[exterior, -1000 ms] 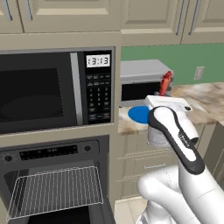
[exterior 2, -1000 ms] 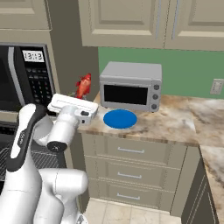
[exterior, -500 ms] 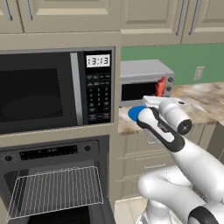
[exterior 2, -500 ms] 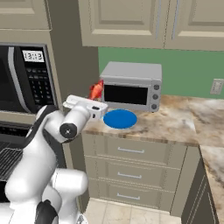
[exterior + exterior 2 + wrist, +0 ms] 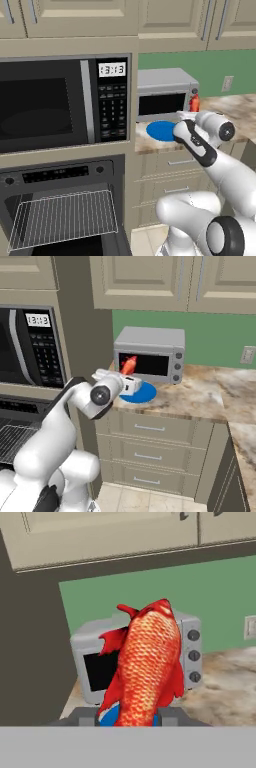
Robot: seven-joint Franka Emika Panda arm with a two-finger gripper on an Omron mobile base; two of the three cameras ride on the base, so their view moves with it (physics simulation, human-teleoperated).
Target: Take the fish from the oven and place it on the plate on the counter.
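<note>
My gripper [image 5: 128, 716] is shut on the fish [image 5: 147, 667], a red-orange fish that stands upright between the fingers [image 5: 171, 715]. In the right base view the fish [image 5: 129, 364] is held just above the near left edge of the blue plate [image 5: 144, 394], in front of the toaster oven. From the left base view the fish [image 5: 194, 102] pokes up behind the hand, to the right of the plate [image 5: 160, 130] on the counter [image 5: 235, 107]. The oven [image 5: 60, 172] stands open at the lower left with its wire rack [image 5: 65, 217] bare.
A silver toaster oven [image 5: 150, 353] stands right behind the plate. The black microwave [image 5: 55, 105] is built in above the oven. The counter [image 5: 215, 391] stretches to the right of the plate. Cream drawers [image 5: 150, 428] sit below it.
The arm has swung right, away from the microwave, carrying the fish to the plate's edge and a little lower. The wrist has swung round. The grip is unchanged.
</note>
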